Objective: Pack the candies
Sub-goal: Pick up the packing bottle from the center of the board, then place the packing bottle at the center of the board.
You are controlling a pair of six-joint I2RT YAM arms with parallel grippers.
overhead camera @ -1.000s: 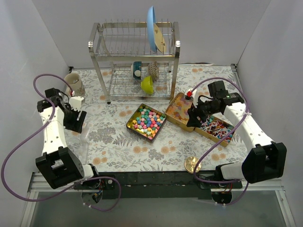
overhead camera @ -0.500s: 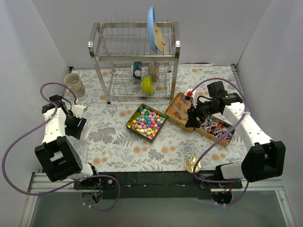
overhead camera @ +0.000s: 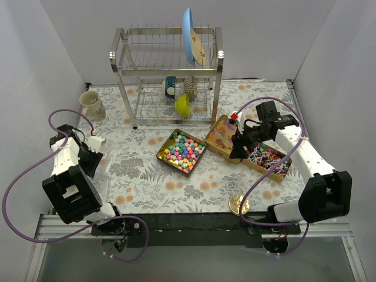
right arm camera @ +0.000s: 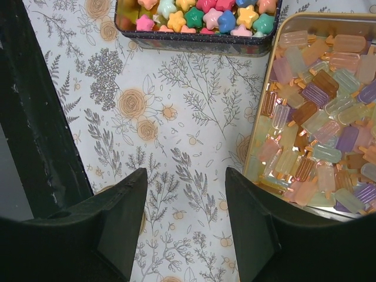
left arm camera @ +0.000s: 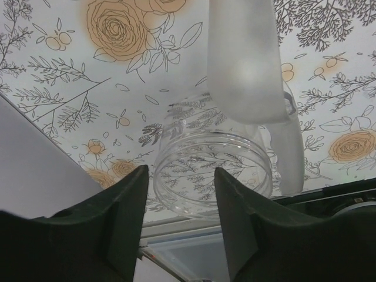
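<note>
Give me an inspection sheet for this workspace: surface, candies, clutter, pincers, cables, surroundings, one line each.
Surface: floral tablecloth, no loose candy seen on it.
Job's things: star candies in a dark tin; popsicle candies in a gold tin; wrapped candies in a third tin.
Clutter: dish rack holding a blue plate and a yellow-green bowl; mug; gold lid near the front edge.
Grippers: left pincer open, at the mouth of an empty clear jar; right pincer open, empty, above bare cloth beside the popsicle tin.
Cables: purple cables loop off both arms, the right one passing over the third tin.
Surroundings: white walls; nothing else seen.
</note>
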